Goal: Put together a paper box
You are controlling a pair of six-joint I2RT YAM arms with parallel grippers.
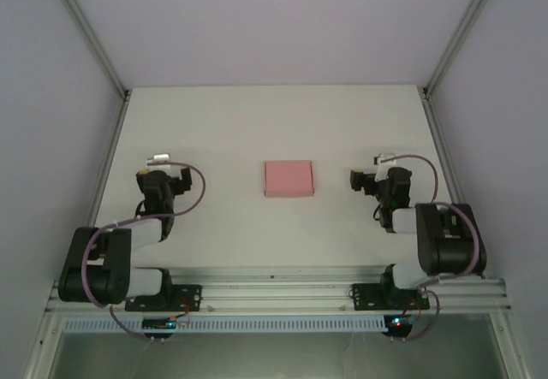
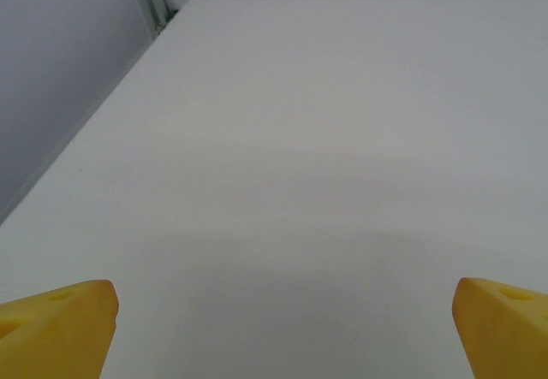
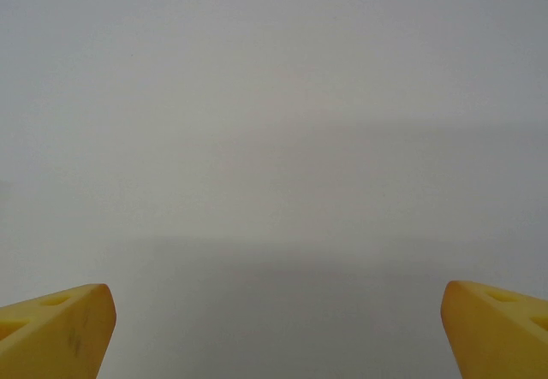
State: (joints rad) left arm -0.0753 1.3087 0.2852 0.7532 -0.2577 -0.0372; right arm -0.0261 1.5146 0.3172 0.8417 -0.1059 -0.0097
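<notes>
A white worktop [image 1: 223, 131] sits inside a pale-walled enclosure, with grey metal posts [image 1: 90, 37] running up at its far corners. Along the near edge lies an aluminium rail [image 1: 282, 293], and both arms are bolted to it: the left arm [image 1: 103, 263] at the left and the right arm [image 1: 441, 242] at the right, each folded back on itself and reaching forward over the worktop. The paper box [image 1: 288, 178], a small flat salmon-pink rectangle, lies near the middle of the worktop, between the two arms and well apart from both. The left hand [image 2: 282, 323] is open, its yellow fingers [image 2: 60, 332] spread wide above the worktop, holding nothing. The right hand [image 3: 278, 328] is likewise open and empty, its yellow fingers [image 3: 56, 332] wide apart
</notes>
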